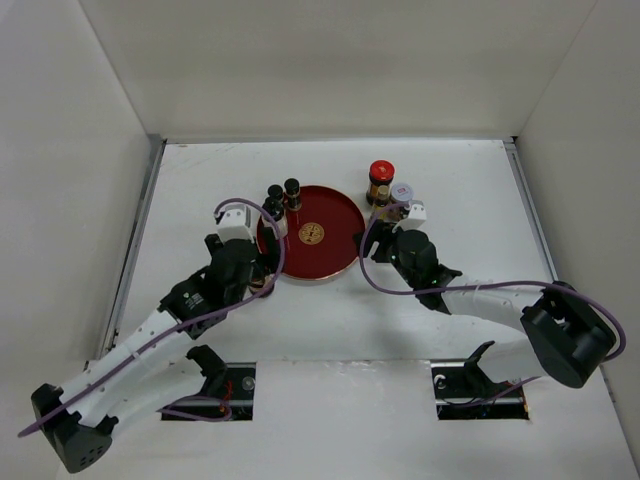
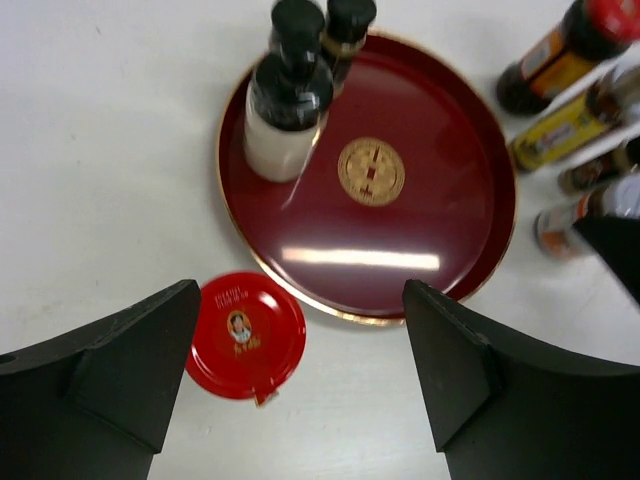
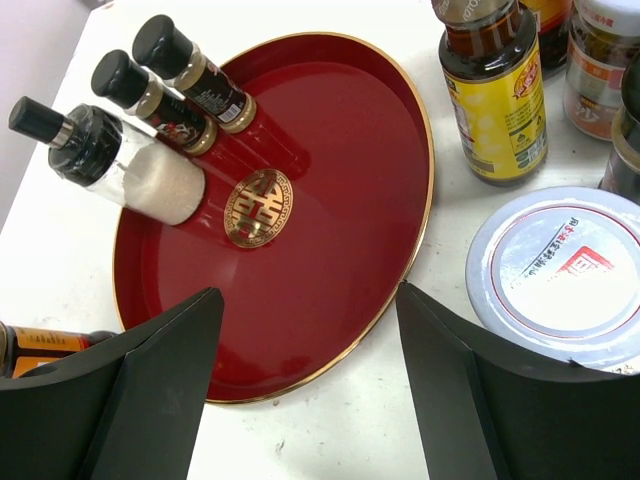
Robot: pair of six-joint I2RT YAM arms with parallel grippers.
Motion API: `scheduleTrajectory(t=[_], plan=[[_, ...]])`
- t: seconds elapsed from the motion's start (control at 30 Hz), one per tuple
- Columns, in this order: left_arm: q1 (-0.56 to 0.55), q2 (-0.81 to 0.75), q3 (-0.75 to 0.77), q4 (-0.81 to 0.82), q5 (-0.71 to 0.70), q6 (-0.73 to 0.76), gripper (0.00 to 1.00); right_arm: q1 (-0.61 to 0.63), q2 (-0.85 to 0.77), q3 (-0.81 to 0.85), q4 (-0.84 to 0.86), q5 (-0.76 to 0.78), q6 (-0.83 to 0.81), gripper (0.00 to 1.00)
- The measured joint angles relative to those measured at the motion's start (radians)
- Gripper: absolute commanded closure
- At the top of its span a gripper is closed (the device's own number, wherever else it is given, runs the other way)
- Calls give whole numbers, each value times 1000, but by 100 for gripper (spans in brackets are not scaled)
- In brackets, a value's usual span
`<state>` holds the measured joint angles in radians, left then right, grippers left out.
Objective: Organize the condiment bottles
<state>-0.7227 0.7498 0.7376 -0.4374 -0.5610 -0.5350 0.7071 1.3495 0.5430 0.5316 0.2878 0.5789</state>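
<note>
L fingers [image 2: 120, 370] stood apart, empty, above a red-lidded jar [image 2: 245, 335] on the desk [image 2: 100, 150], just beside the red tray [image 2: 400, 250]. R fingers [image 3: 150, 390] were open too, near a white-lidded jar [image 3: 565, 270]. Three black-capped bottles [image 3: 160, 105] stood at the tray's far-left edge.

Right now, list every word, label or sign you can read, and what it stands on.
"囍": gold emblem at the red tray's centre.
Red lid: gold print and a portrait, too blurred.
White lid: red print, blurred.
Yellow bottle label: too small to read.
</note>
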Motion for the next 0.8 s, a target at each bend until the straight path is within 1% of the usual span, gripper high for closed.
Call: scheduleTrajectory(t=[0.13, 0.23, 0.37, 0.5, 0.7, 0.73, 0.8], plan=[[-68, 31, -26, -74, -29, -27, 14, 0, 0, 1, 0, 0, -6, 19], [-92, 56, -39, -109, -63, -47, 13, 0, 0, 1, 0, 0, -8, 16], [-93, 70, -56, -121, -104, -69, 11, 0, 0, 2, 0, 0, -10, 14], [-66, 92, -86, -98, -109, -75, 11, 1, 0, 5, 0, 0, -10, 14], [-18, 150, -132, -45, -82, -72, 16, 1, 0, 5, 0, 0, -10, 14], [-10, 154, -137, -37, -77, -71, 17, 1, 0, 5, 0, 0, -10, 14], [4, 159, -142, -14, -66, -68, 25, 1, 0, 5, 0, 0, -11, 14]])
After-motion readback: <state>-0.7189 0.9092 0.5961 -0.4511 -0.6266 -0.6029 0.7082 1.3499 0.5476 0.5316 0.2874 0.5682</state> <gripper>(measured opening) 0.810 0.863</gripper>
